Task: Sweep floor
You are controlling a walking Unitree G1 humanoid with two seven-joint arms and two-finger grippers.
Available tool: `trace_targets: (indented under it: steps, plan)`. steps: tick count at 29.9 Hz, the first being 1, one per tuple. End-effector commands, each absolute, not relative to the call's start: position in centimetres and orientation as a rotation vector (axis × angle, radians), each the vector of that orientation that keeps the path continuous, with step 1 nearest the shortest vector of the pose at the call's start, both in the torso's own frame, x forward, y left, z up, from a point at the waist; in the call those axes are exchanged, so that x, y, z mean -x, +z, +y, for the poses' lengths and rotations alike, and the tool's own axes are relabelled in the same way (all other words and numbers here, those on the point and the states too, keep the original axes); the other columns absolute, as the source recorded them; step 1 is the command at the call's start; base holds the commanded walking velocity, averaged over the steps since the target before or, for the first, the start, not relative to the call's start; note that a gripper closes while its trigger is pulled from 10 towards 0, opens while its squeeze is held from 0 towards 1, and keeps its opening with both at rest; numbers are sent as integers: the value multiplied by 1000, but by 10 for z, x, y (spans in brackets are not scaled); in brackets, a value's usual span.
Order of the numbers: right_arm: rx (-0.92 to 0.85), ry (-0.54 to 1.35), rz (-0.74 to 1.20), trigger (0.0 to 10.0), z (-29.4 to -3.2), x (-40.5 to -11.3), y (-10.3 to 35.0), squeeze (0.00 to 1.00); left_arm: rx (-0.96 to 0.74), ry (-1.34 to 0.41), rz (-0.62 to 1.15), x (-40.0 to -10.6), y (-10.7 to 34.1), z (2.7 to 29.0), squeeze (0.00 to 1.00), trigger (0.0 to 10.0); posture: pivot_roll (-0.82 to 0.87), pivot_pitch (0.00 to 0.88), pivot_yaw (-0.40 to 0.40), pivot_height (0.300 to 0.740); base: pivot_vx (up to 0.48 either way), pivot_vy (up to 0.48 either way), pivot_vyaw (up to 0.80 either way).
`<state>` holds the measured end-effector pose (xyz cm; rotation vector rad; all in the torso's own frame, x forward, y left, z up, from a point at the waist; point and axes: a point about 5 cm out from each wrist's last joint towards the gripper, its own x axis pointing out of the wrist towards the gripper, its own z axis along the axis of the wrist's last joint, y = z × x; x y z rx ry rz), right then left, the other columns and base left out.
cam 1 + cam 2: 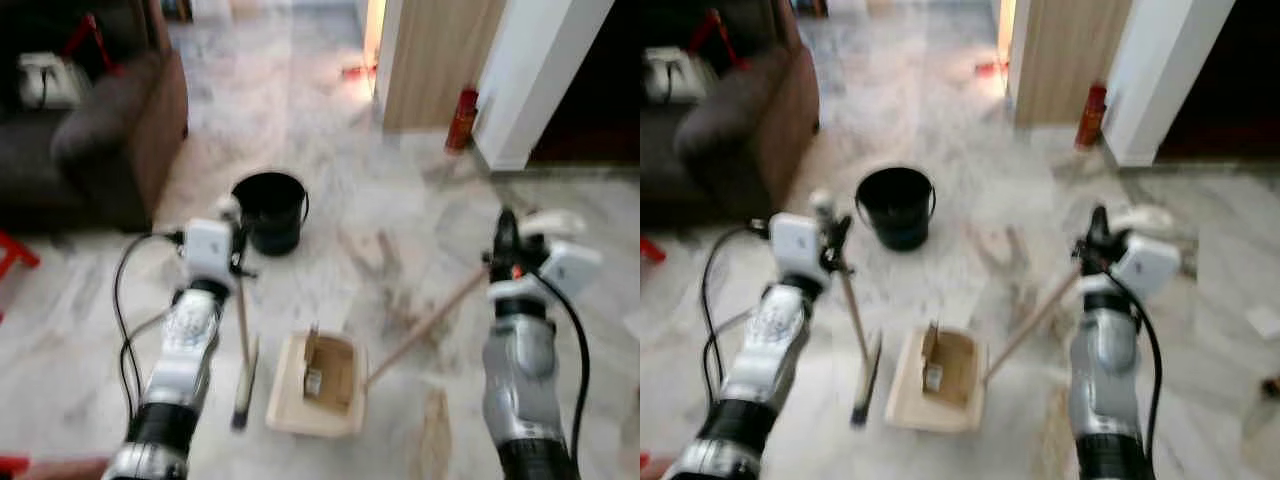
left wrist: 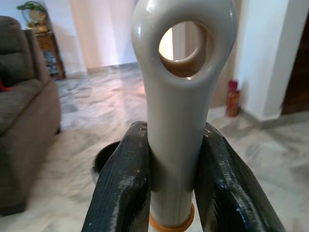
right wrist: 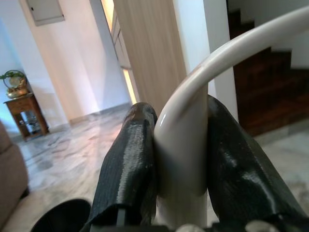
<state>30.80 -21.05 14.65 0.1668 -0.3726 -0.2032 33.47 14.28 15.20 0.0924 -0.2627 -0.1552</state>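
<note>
- Left wrist view: left gripper (image 2: 173, 169) pinches the grey handle top of the broom (image 1: 243, 350), fingers (image 2: 123, 188) pressed on both sides just under the hanging hole.
- Broom: shaft runs down from that gripper; the dark head rests on the floor (image 1: 330, 190) below it, just beside the dustpan (image 1: 317, 385).
- Right gripper (image 3: 181, 159): clamped on the pale curved handle end of the dustpan; its long shaft slants down and inward from the gripper to the tan pan.
- Dustpan: lies between the two grippers, lower than both; something small lies inside, too blurred to name.
- Bucket (image 1: 268, 210): black, beyond the left gripper, well apart from the pan.
- Handling note, a judgement: hold the pan lip flat to the floor with the right gripper, draw the broom head in short strokes toward the pan mouth, and keep both grips firm so neither shaft twists.
</note>
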Motion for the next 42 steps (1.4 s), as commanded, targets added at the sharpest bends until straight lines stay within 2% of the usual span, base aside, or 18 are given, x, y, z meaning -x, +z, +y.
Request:
trace_targets:
  steps: [1, 19, 25, 42]
  plan:
    - [-166, -181, -428, 10000, -206, -310, 159, 0, -112, -143, -321, -336, 167, 148, 0, 10000, 108, 80, -11, 740, 255, 0, 0]
    - [-139, -153, -431, 10000, -203, -309, 160, 0, -110, -148, -323, -337, 168, 146, 0, 10000, 105, 77, -7, 740, 255, 0, 0]
    - [-131, -134, -437, 10000, -199, -309, 162, 0, -110, -153, -325, -336, 167, 144, 0, 10000, 102, 57, -4, 740, 255, 0, 685]
    - [-164, -118, -441, 10000, -195, -310, 162, 0, -109, -162, -327, -335, 167, 144, 0, 10000, 113, 45, -6, 740, 256, 0, 0]
